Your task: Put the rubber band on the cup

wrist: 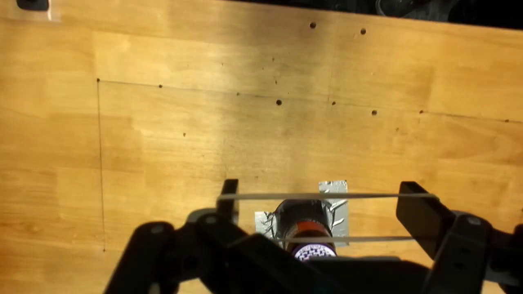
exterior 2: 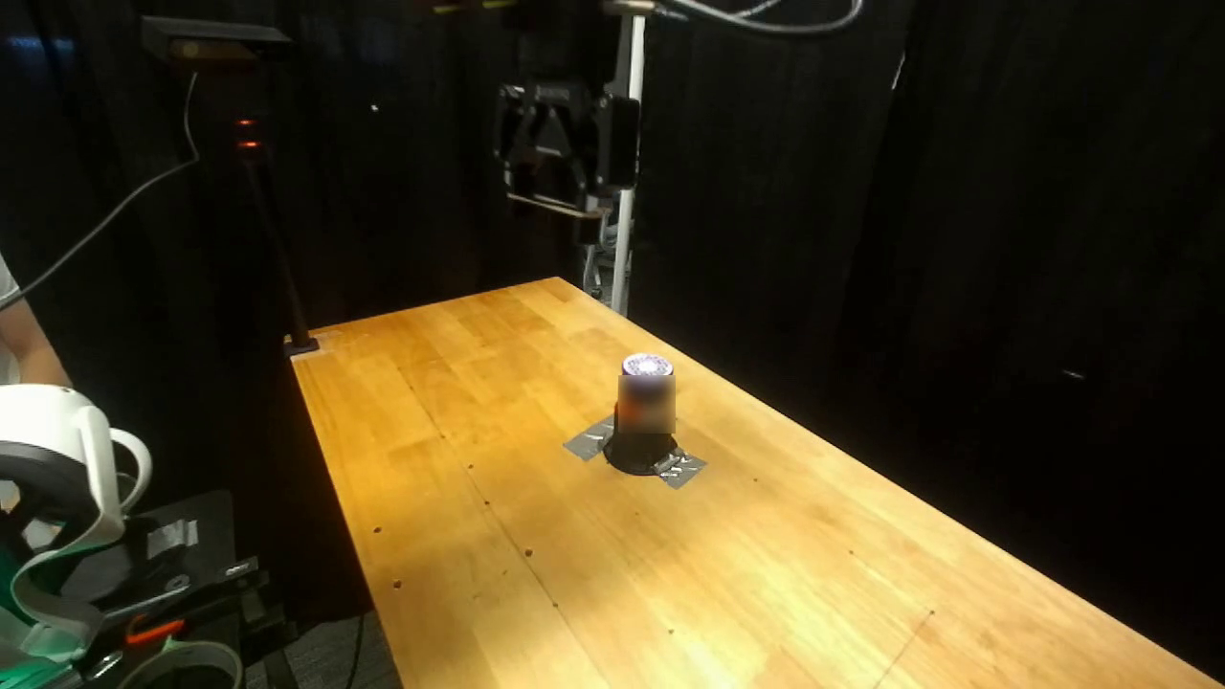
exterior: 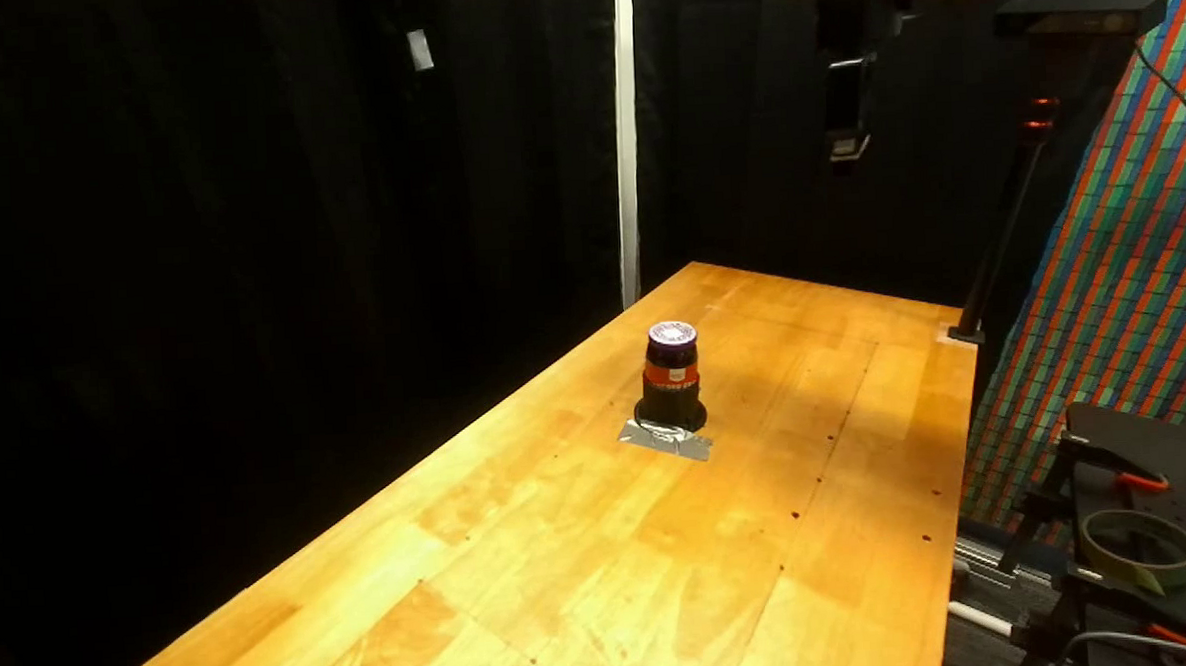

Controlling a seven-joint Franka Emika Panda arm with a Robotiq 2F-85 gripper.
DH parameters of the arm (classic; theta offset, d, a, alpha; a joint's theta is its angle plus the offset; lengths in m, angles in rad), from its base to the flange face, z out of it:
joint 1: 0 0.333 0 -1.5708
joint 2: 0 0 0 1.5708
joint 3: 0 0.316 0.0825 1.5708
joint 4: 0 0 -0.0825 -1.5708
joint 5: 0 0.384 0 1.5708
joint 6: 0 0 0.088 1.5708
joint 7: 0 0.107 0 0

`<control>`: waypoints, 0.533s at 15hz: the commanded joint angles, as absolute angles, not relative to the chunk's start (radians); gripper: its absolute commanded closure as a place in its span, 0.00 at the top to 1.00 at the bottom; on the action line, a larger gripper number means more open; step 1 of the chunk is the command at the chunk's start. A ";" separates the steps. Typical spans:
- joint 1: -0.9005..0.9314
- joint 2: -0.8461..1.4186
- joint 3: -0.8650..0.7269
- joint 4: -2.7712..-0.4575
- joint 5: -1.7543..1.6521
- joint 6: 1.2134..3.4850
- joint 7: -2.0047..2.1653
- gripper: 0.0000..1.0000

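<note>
The cup point(exterior: 672, 395) is a dark jar-like cylinder with an orange-red label and a white-patterned purple top. It stands upright on the wooden table, taped down at its foot. It shows in an exterior view point(exterior 2: 641, 455), partly blurred, and in the wrist view point(wrist: 308, 225), its lower part behind the gripper. My gripper point(wrist: 320, 200) is open, high above the table. It also shows in both exterior views point(exterior: 848, 145) point(exterior 2: 555, 203). The pale rubber band point(wrist: 282, 196) is stretched around both fingers as two parallel strands. In the wrist view the strands cross over the cup's image.
Grey tape point(exterior: 670, 442) holds the cup's foot to the wooden table point(exterior: 603, 573). A thin dark post point(exterior: 999, 225) stands at the table's far corner. A side cart point(exterior: 1108, 441) with a tape roll point(exterior: 1098, 551) is beside the table. A person's arm point(exterior 2: 33, 344) shows at the edge.
</note>
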State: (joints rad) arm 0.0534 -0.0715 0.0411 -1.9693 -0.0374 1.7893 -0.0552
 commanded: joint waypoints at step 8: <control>0.059 0.277 0.059 -1.825 -0.005 2.158 -0.005 1.00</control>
